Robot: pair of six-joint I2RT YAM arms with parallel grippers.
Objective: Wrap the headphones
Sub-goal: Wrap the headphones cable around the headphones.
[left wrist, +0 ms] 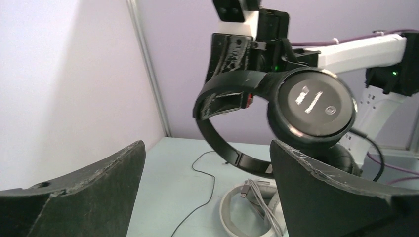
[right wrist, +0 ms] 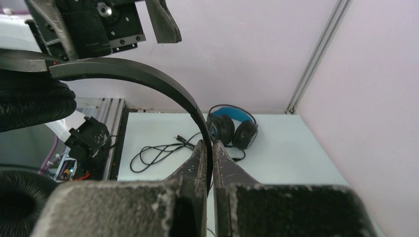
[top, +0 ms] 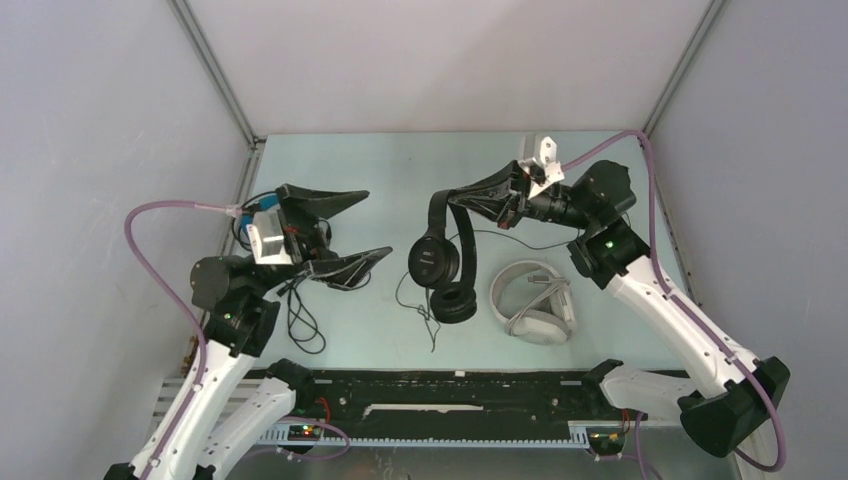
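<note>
- Above the table [top: 400,160] centre: black on-ear headphones [top: 437,262], headband pinched in the tight-closed right pincer [right wrist: 207,148], cord dangling unwrapped.
- Empty, spread wide: left pincer [top: 375,225].
- Seemingly bundled already: white headset [top: 530,305]; blue-lined headphones [right wrist: 232,129] with cord loose.

L fingers [top: 325,200] splayed, R fingers [right wrist: 196,164] pinched

The black on-ear headphones [left wrist: 311,106] are smooth glossy plastic; jaws scuffed, matt.
</note>
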